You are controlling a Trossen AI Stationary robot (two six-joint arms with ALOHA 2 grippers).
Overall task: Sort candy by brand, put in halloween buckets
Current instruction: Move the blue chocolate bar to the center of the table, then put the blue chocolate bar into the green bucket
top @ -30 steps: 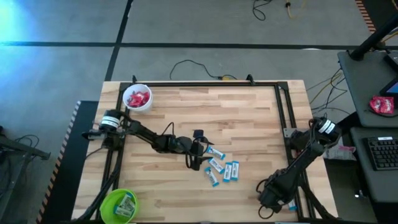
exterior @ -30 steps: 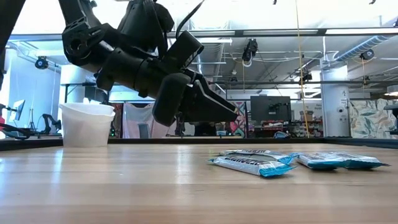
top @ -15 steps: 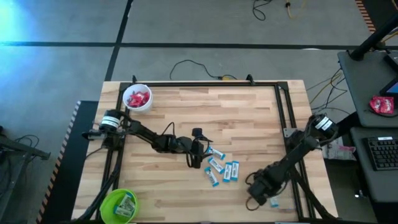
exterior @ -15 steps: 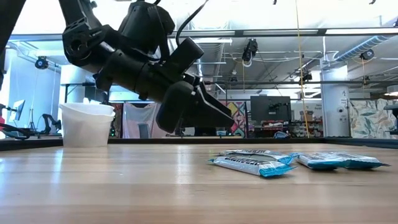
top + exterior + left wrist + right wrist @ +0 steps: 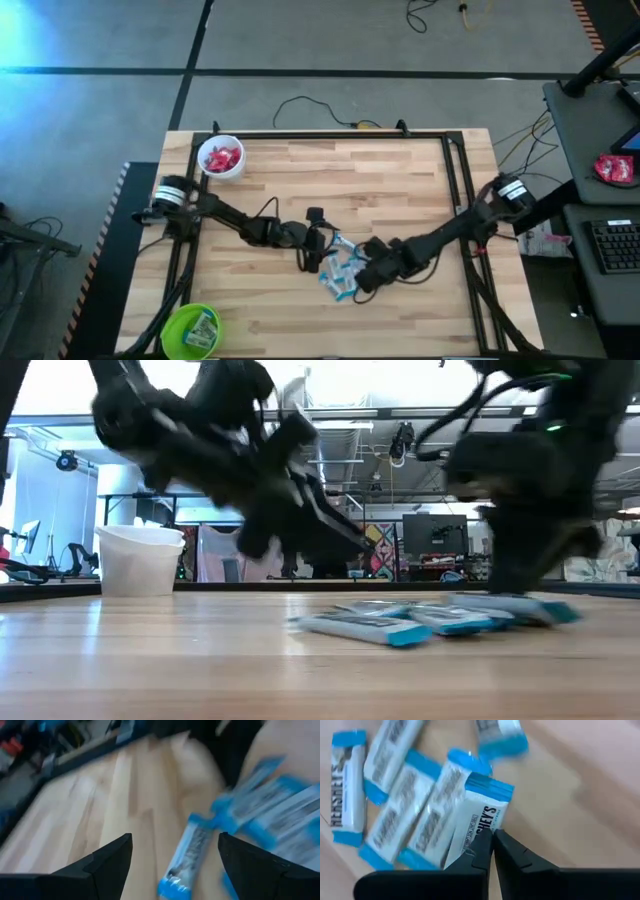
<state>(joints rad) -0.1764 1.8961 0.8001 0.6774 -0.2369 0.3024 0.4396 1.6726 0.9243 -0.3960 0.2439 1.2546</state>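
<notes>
Several light blue and white candy pieces [image 5: 340,270] lie flat and bunched together near the table's middle, also seen in the right wrist view [image 5: 415,805]. My right gripper [image 5: 364,277] stands shut at the right side of this pile, slanting down. My left gripper [image 5: 318,254] hovers open just left of the pile, and one candy [image 5: 190,847] lies ahead of its spread fingers. At the far left stands the white bucket [image 5: 221,157], holding red candy. The lime green bucket [image 5: 192,328] stands at the near left corner with a blue piece inside. My right gripper has its shut fingertips [image 5: 487,845] against the wrapper of one blue and white candy [image 5: 477,822] at the pile's right side. The fingers come slanting down from the table's right. That candy lies flat on the table against its neighbours.
A black frame rail [image 5: 455,180] runs along the table's far and right sides. Bare wood lies far of the pile and to its near right. A cable [image 5: 300,105] trails beyond the far edge.
My right gripper has swept from the table's near right corner toward the left, turning as it went, and has reached the blue candies. The pieces have slid left and bunched together. Both grippers have kept their opening.
</notes>
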